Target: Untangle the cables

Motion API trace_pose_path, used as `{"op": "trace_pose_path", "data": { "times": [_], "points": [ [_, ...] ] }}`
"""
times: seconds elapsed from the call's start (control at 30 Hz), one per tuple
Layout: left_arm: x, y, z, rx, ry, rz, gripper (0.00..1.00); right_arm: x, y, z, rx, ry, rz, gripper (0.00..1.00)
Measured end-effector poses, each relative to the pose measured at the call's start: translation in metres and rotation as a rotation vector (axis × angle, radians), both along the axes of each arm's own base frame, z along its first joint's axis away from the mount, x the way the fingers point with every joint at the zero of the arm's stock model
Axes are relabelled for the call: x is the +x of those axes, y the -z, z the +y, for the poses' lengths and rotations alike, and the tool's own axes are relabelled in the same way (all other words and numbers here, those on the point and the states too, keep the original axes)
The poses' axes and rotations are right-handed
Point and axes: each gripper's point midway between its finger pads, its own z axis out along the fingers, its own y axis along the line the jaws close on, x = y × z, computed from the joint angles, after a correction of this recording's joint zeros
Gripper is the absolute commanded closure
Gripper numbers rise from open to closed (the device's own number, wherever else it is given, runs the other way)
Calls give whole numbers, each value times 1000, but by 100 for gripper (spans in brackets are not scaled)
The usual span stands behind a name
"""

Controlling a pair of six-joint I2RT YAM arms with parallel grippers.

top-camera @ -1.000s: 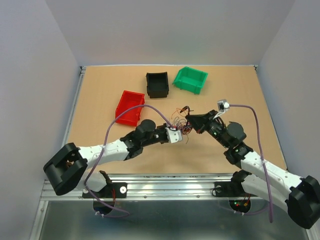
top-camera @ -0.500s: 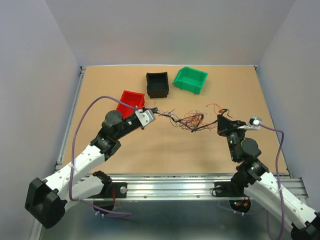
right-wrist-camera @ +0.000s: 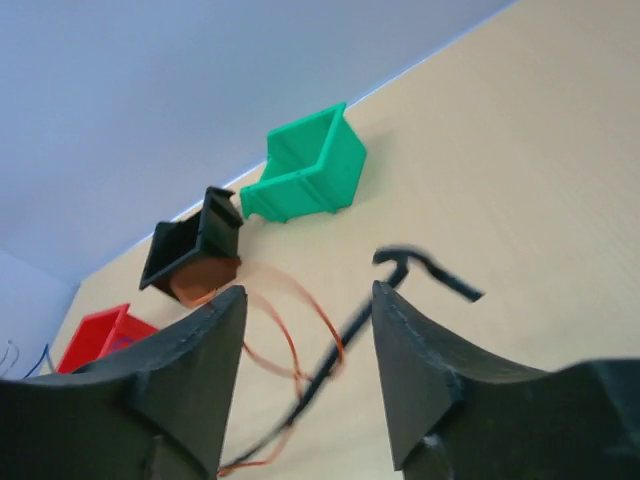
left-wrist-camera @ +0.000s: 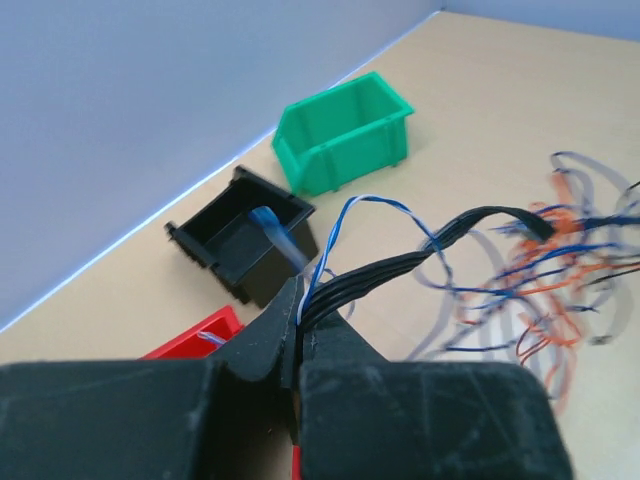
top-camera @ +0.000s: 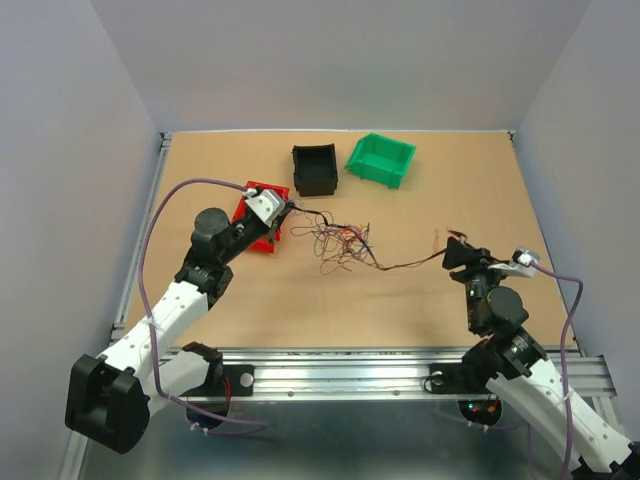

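Showing the cables (top-camera: 338, 243) as a loose tangle hanging above the tabletop (top-camera: 420, 200), between the two arms and nearer the left one. The left gripper (top-camera: 287, 208), over the red bin (top-camera: 268, 240), is clenched on a bundle of dark strands. The right gripper (top-camera: 452, 252) is released, jaws apart, with a dark strand and an orange loop passing through the gap.

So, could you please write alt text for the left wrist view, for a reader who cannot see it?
The left gripper pinches a bundle of thin black cables that leads to a loose orange and purple tangle hanging above the tan table. Behind stand a black bin, a green bin and the corner of a red bin.
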Motion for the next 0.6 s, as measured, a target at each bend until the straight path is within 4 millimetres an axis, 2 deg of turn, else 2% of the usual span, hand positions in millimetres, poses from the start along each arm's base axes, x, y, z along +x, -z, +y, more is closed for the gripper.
{"op": "trace_pose_path", "data": {
  "times": [0.13, 0.17, 0.33, 0.43, 0.5, 0.6],
  "points": [
    [-28, 2, -27, 15, 216, 0, 100, 1, 5, 24, -80, -133, 17, 21],
    [-38, 5, -35, 26, 277, 2, 100, 1, 7, 35, -113, -195, 22, 17],
    [-66, 9, -53, 51, 421, 0, 100, -1, 13, 91, -227, -487, -14, 17],
    [-80, 6, -59, 58, 477, -16, 100, -6, 23, 129, -295, -689, -29, 15],
    [-89, 2, -63, 61, 512, -27, 100, -7, 42, 155, -338, -824, 1, 13],
    [-97, -2, -66, 62, 540, -40, 100, -7, 77, 181, -375, -968, 89, 13]
  ]
}}
